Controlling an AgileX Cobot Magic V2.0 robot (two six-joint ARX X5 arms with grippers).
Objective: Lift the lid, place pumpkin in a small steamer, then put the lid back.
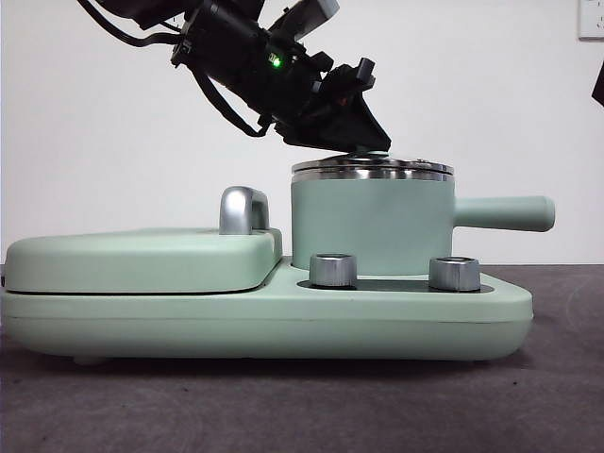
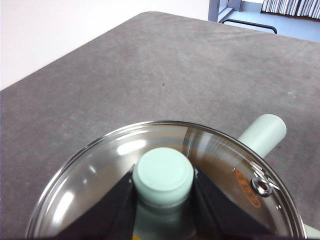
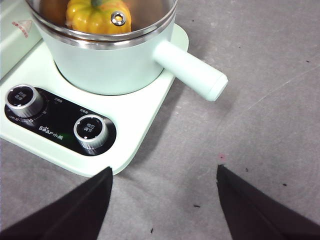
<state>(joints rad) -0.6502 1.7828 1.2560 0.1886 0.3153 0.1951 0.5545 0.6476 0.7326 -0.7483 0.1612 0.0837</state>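
Upper left of the front view: black arm with looped black cables, one lit green indicator, grey housing. Gripper jaws: matte black, wedge-shaped, tapering in both wrist views.

Quick headcount: one small steamer with a single long side handle, and one lid on it, with one mint knob on top. One pumpkin inside, seen through the glass. One wide base under it all, carrying two silver knobs and one flat hinged cover with one silver handle. Two hands total: the left hand with its two black jaws either side of the lid knob, and the right hand, also two jaws. One vent hole in the lid, I think, though it's small and glary. One grey counter.
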